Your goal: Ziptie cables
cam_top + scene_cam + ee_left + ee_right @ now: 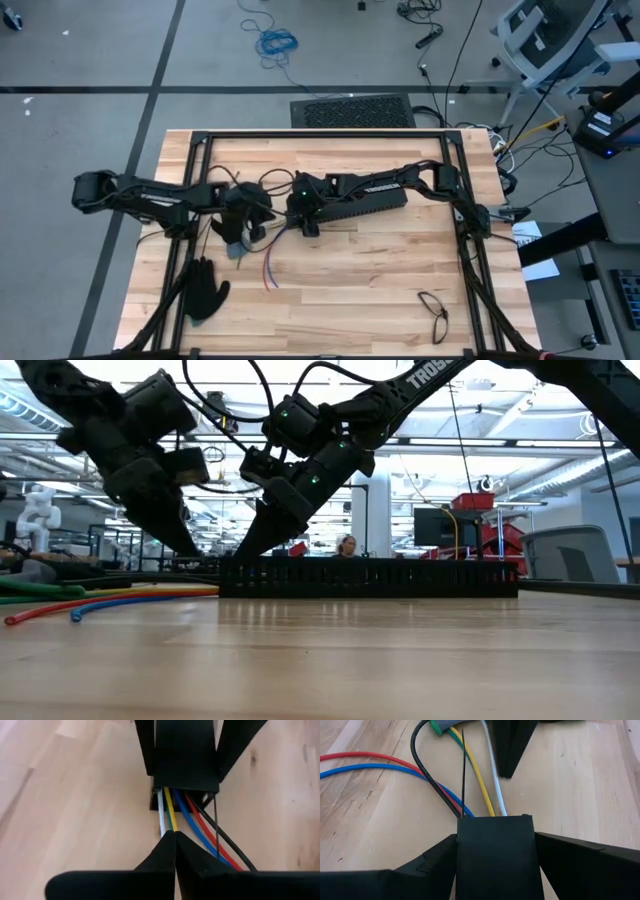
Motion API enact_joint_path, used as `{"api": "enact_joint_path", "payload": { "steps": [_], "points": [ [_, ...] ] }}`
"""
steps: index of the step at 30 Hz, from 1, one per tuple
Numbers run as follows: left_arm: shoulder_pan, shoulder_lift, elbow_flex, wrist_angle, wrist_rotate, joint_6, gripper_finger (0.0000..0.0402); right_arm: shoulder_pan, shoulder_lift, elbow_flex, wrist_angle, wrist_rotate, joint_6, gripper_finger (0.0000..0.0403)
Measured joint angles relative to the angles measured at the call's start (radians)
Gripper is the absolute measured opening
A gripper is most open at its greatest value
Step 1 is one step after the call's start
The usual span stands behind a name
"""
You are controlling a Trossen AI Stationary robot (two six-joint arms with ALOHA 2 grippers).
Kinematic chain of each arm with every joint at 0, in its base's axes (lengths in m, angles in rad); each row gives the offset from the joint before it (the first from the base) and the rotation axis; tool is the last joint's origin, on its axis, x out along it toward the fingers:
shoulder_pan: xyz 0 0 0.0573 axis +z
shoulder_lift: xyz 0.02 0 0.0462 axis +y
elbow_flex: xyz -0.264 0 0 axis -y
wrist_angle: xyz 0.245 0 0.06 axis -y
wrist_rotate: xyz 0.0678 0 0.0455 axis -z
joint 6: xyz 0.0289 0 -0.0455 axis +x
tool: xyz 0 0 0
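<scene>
Black block [186, 757] hides where the cables [175, 810] end.

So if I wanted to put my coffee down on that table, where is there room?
Bare wood runs between the black glove and the glasses, and along the far edge. It is crowded mid-table, where both sets of fingers meet over the cables beside the black slotted bar.
</scene>
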Motion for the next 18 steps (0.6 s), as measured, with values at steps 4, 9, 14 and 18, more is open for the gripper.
{"api": "enact_joint_path", "payload": {
  "steps": [4,9,14,18],
  "points": [
    [0.0,0.089,0.0,0.117,0.033,-0.004,0.0001,0.0,0.0,0.0,0.001,0.0,0.0,0.0242],
    [0.0,0.201,0.0,0.186,0.036,-0.006,0.0001,0.0,0.0,0.0,0.003,-0.001,0.003,0.0242],
    [0.0,0.254,0.0,0.21,0.031,-0.005,0.0001,0.0,0.0,0.0,0.003,0.0,0.004,0.0242],
    [0.0,0.281,0.0,0.267,0.02,-0.006,0.0,0.0,0.0,0.0,0.004,0.0,0.004,0.0242]
  ]
}}
